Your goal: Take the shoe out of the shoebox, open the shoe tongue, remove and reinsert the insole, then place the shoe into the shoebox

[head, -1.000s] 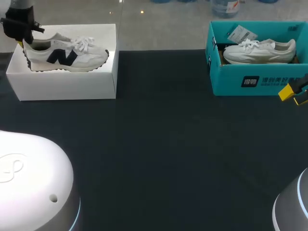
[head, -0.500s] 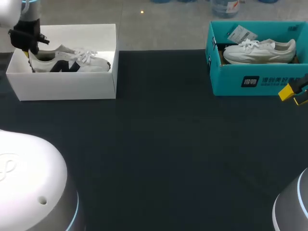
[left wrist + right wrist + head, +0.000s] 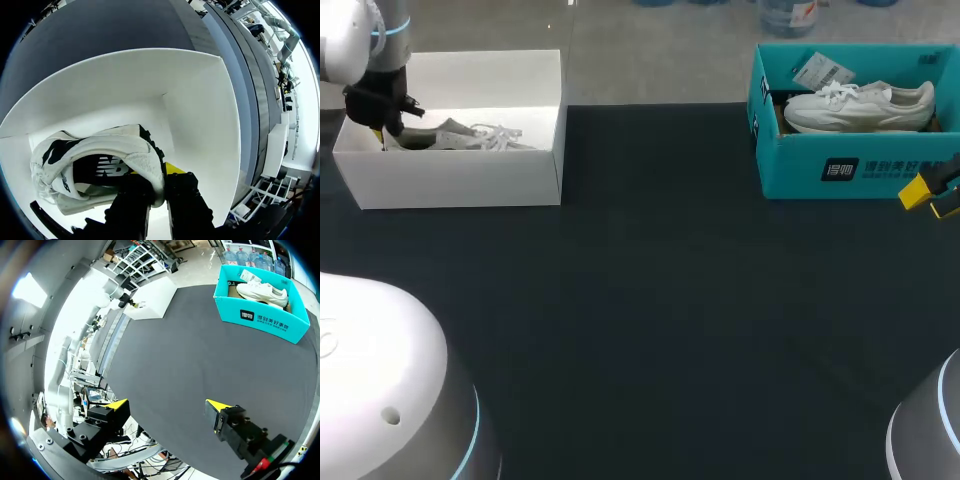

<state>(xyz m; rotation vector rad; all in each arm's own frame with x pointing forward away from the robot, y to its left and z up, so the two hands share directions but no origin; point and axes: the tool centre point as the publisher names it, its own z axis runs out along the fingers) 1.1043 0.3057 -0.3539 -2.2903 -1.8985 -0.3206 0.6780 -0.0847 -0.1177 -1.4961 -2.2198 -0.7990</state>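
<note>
A white sneaker with a dark side logo lies inside the white shoebox at the far left, only its top showing above the front wall. My left gripper is down at the shoe's heel end. In the left wrist view the left gripper is shut on the sneaker's heel collar, one finger inside and one outside, with the box wall just ahead. My right gripper stays at the right edge; the right wrist view shows the right gripper open and holding nothing.
A teal shoebox at the far right holds another white shoe and a paper tag. The teal shoebox also shows far ahead of the right gripper. Dark table cloth spans between the two boxes.
My left gripper has lowered the sneaker from above the white box's rim down into the box. The right arm has not moved.
</note>
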